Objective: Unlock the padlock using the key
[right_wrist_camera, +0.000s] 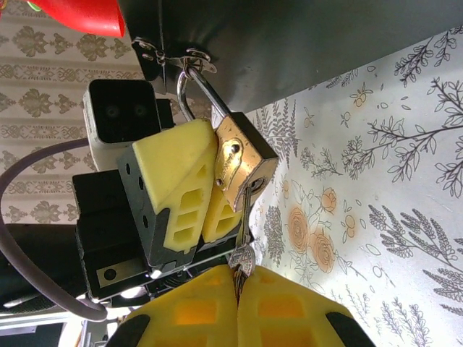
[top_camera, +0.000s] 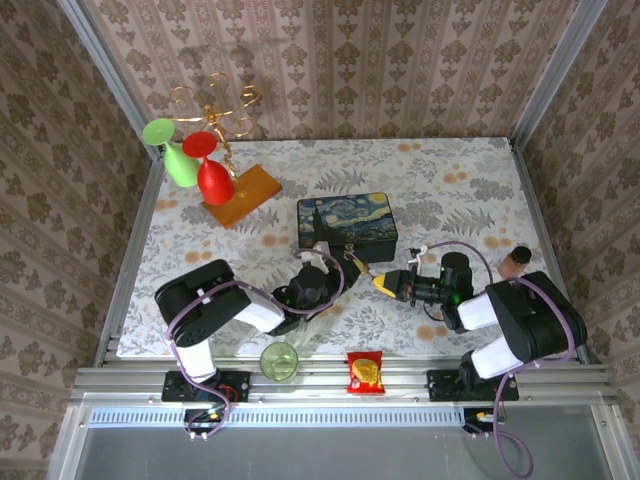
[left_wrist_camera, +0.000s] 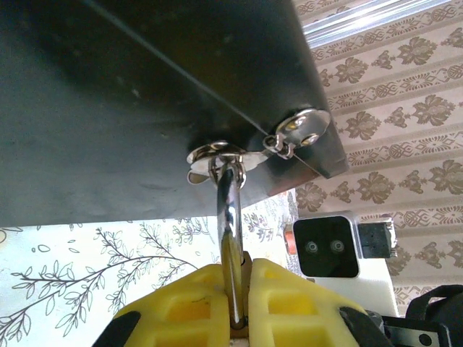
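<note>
— Where do we find the padlock (right_wrist_camera: 242, 160)?
— Hanging at the front of the box (top_camera: 347, 220), with its shackle looped through the clasp (right_wrist_camera: 189, 59). Our left gripper (left_wrist_camera: 237, 282) is clamped on it. From the left wrist we see the silver shackle run down from the clasp and slip between the two yellow fingers, which press together on it.
— And the key (right_wrist_camera: 243, 254)?
— In our right gripper (right_wrist_camera: 242, 283). Its fingers are closed tight on the key's head, and the blade reaches up to the padlock's bottom face. We see it touching there, but we cannot tell how deep it sits.
— Is the shackle sprung?
— We cannot tell, because the left fingers cover part of the brass body.
— How do the arms stand from above?
— Both reach inward over the flowered table (top_camera: 450, 180). The grippers meet tip to tip just in front of the box's near side, ours on the right coming in from the right. By our bases a green cup (top_camera: 279, 360) and a red packet (top_camera: 366, 371) sit at the near edge, well apart from the padlock.
</note>
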You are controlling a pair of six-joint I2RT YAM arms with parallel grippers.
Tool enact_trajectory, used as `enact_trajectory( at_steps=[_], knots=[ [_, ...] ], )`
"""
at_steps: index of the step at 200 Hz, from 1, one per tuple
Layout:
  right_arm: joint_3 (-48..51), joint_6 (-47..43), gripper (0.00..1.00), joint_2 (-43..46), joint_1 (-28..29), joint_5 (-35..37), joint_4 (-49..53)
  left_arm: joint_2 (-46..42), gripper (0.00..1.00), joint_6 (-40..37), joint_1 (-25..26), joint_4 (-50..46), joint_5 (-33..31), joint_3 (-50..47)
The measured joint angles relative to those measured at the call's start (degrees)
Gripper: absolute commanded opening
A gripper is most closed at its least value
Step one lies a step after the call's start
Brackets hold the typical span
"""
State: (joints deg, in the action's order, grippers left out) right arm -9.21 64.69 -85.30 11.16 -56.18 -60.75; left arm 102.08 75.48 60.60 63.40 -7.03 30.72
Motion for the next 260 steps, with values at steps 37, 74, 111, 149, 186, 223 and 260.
enact_trajectory(
  at_steps=[37,74,111,149,186,223,260],
  knots=[
    [-1.31,-2.16,0.00,1.09,-0.13,0.00,4.26,0.42,0.00,0.50,0.00,0.07,0.15,0.00],
    [-1.64,-2.84,0.00,0.07,-0.31,0.00,4.00,0.46,0.00,1.60,0.00,0.15,0.28,0.00],
    [-1.51,-2.99,0.00,-1.33,-0.44,0.00,3.06,0.46,0.00,2.16,0.00,0.11,0.33,0.00],
    [-1.18,-3.28,0.00,-0.76,-0.52,0.00,3.10,1.07,0.00,2.80,0.00,0.57,0.42,0.15],
    [-1.16,-4.68,0.00,2.29,-0.52,0.02,5.62,1.27,0.00,3.06,0.00,0.55,0.46,0.15],
    [-1.16,-6.49,0.00,3.80,-0.55,0.02,9.31,1.27,0.00,3.06,0.00,0.52,0.46,0.26],
    [-1.16,-7.80,0.00,4.33,-0.59,0.04,11.78,1.27,0.00,3.26,0.00,0.52,0.46,0.52]
  ],
)
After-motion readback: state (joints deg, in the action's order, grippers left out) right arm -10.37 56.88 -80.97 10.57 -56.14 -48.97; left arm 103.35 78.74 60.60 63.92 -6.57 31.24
